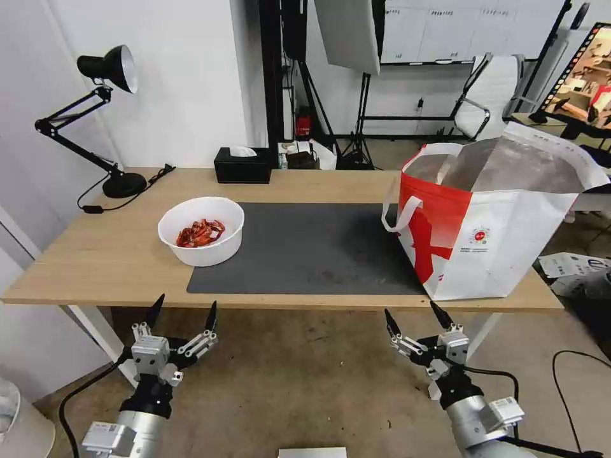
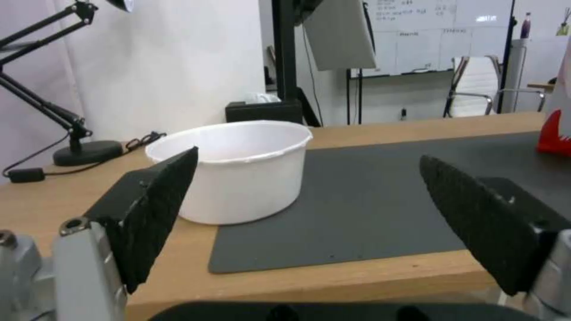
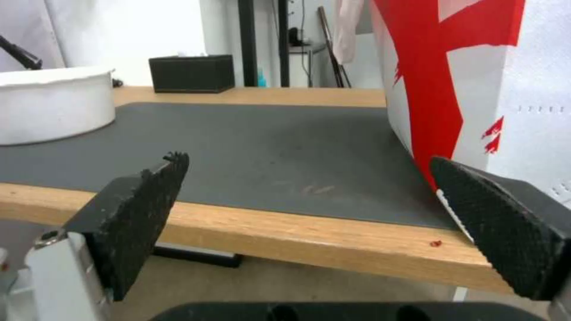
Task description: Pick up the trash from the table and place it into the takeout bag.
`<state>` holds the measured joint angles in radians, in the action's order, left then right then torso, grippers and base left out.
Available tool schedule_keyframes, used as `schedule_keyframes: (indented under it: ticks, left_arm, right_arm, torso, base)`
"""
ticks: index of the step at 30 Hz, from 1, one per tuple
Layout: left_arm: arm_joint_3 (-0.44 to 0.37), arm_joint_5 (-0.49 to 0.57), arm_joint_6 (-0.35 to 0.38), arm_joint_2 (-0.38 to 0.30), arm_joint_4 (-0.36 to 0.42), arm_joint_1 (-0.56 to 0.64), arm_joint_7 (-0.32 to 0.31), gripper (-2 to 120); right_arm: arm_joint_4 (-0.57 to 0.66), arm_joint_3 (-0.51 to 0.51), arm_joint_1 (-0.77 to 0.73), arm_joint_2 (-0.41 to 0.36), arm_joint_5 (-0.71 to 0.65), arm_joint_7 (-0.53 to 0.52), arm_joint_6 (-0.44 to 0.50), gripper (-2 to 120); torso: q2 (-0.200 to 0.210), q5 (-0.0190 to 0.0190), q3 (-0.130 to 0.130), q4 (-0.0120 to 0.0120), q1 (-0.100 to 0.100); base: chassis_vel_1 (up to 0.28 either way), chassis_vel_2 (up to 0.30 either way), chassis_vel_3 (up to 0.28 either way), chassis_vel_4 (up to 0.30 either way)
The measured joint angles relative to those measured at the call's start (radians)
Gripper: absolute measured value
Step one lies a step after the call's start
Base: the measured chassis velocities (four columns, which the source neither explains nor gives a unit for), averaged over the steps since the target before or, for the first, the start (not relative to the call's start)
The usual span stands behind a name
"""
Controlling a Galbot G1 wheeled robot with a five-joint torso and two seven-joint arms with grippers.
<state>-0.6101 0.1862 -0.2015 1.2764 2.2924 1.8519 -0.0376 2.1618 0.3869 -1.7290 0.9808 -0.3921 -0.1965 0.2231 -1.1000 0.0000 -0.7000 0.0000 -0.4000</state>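
Lamp: black articulated desk lamp [image 1: 102, 114], far left rear corner of bench; base standing on the wood, cable trailing beside it.
Left pincer [image 1: 182, 310]: below the near bench edge, in front of the bowl; black tips spread wide, holding nothing. Ribbed finger pads [image 2: 158, 209] seen either side of the bowl in the left wrist view.
Bowl: round white plastic bowl of red scraps [image 1: 201, 230], left of centre, straddling the left edge of the mat, partly on bare wood. Upright.
Tissue box: black rectangular tissue box [image 1: 242, 165], rear edge of bench, behind the bowl and slightly right of it; white tissue showing at the top.
Bench: long light-wood bench with white legs [image 1: 95, 254]; large dark grey rectangular mat [image 1: 312, 248] across its middle, bare between bowl and bag.
Right pincer [image 1: 414, 312]: below the near bench edge, in front of the bag's left corner; tips apart, gripping nothing.
Takeout bag: large boxy white bag with red side panel and silver foil lining [image 1: 503, 242], right end of bench, mouth open upward, white strap handle hanging off its left side; left base on the mat's right edge.
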Motion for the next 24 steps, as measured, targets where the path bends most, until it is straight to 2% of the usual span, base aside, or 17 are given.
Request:
schedule_keyframes:
  ticks: [9, 12, 15, 16, 17, 19, 20, 22, 23, 24]
  left_arm:
    - [-0.020, 0.068, 0.043, -0.052, 0.012, -0.037, -0.015, 100]
    - [-0.037, 0.125, 0.084, -0.086, 0.026, -0.063, -0.039, 100]
    - [-0.096, 0.280, 0.174, -0.169, 0.049, -0.128, -0.101, 100]
    - [-0.096, 0.280, 0.174, -0.169, 0.049, -0.128, -0.101, 100]
    - [-0.113, 0.362, 0.225, -0.219, 0.053, -0.173, -0.143, 100]
    - [-0.137, 0.570, 0.318, -0.362, 0.037, -0.280, -0.215, 100]
    - [-0.137, 0.570, 0.318, -0.362, 0.037, -0.280, -0.215, 100]
    - [-0.125, 0.781, 0.375, -0.526, -0.042, -0.409, -0.255, 100]
    - [-0.125, 0.781, 0.375, -0.526, -0.042, -0.409, -0.255, 100]
    - [-0.100, 0.879, 0.399, -0.589, -0.100, -0.476, -0.260, 100]
  right_arm:
    - [0.000, -0.001, 0.001, -0.001, -0.001, -0.001, -0.001, 100]
    - [0.000, -0.001, 0.002, -0.001, -0.002, -0.001, -0.001, 100]
    - [0.001, -0.001, 0.002, -0.001, -0.002, -0.001, -0.002, 100]
    - [0.001, -0.001, 0.002, -0.001, -0.002, -0.001, -0.002, 100]
    - [0.001, -0.001, 0.002, -0.001, -0.002, -0.001, -0.002, 100]
    - [0.001, -0.001, 0.002, -0.001, -0.002, -0.002, -0.002, 100]
    - [0.001, -0.001, 0.002, -0.001, -0.002, -0.002, -0.002, 100]
    - [0.001, -0.001, 0.002, -0.001, -0.002, -0.001, -0.002, 100]
    - [0.001, -0.001, 0.002, -0.001, -0.002, -0.001, -0.002, 100]
    - [0.001, -0.001, 0.002, -0.001, -0.003, -0.002, -0.002, 100]
  torso:
    - [0.000, 0.0000, 0.000, 0.0000, 0.000]
    - [0.000, -0.0001, 0.000, 0.0001, 0.000]
    - [0.000, 0.0000, 0.000, 0.0002, 0.000]
    - [0.000, 0.0000, 0.000, 0.0002, 0.000]
    - [0.000, -0.0002, 0.000, 0.0004, 0.000]
    - [0.000, -0.0001, 0.000, -0.0003, 0.000]
    - [0.000, -0.0001, 0.000, -0.0003, 0.000]
    - [0.000, -0.0001, 0.000, -0.0003, 0.000]
    - [0.000, -0.0001, 0.000, -0.0003, 0.000]
    - [0.000, 0.0000, 0.000, -0.0002, 0.000]
  base:
    - [0.000, 0.000, 0.000, 0.000]
    - [0.000, 0.000, 0.000, 0.000]
    - [0.000, 0.000, 0.000, 0.000]
    - [0.000, 0.000, 0.000, 0.000]
    - [0.000, 0.000, 0.000, 0.000]
    - [0.000, 0.000, 0.000, 0.000]
    - [0.000, 0.000, 0.000, 0.000]
    - [0.000, 0.000, 0.000, 0.000]
    - [0.000, 0.000, 0.000, 0.000]
    - [0.000, 0.000, 0.000, 0.000]
